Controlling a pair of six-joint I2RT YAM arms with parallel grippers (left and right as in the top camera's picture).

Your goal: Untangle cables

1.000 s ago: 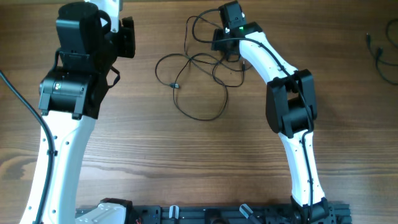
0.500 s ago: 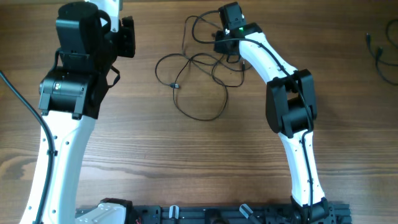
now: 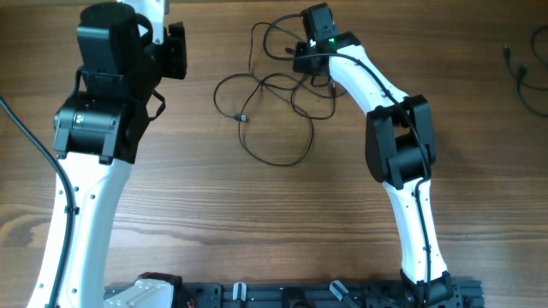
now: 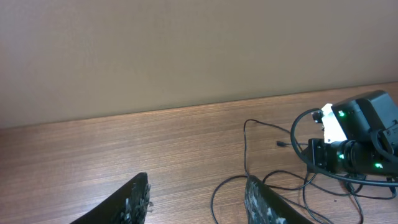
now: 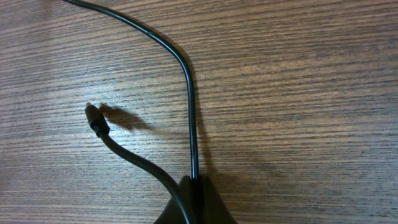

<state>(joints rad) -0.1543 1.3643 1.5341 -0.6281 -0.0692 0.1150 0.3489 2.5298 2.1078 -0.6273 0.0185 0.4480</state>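
The cables (image 3: 272, 163) lie as a loose tangle of thin black loops at the top middle of the table. My right gripper (image 3: 312, 53) is down at the tangle's upper right. In the right wrist view its jaws (image 5: 194, 186) are shut on a thin cable strand (image 5: 188, 74) that runs away across the wood. A second cord with a small plug end (image 5: 96, 121) curves out beside the fingers. My left gripper (image 3: 175, 51) hovers at the upper left, away from the cables. It is open (image 4: 199, 193) with nothing between its fingers, looking toward the loops (image 4: 249, 134) and the right gripper (image 4: 354, 140).
More thin black cords (image 3: 522, 77) lie at the far right edge of the wooden table (image 3: 257, 222). A beige wall (image 4: 186, 50) rises behind the table's far edge. The arms' base rail (image 3: 291, 295) runs along the near edge.
The right wrist has barely moved, and the cable loops beside it have shifted a little. The left arm has not moved.
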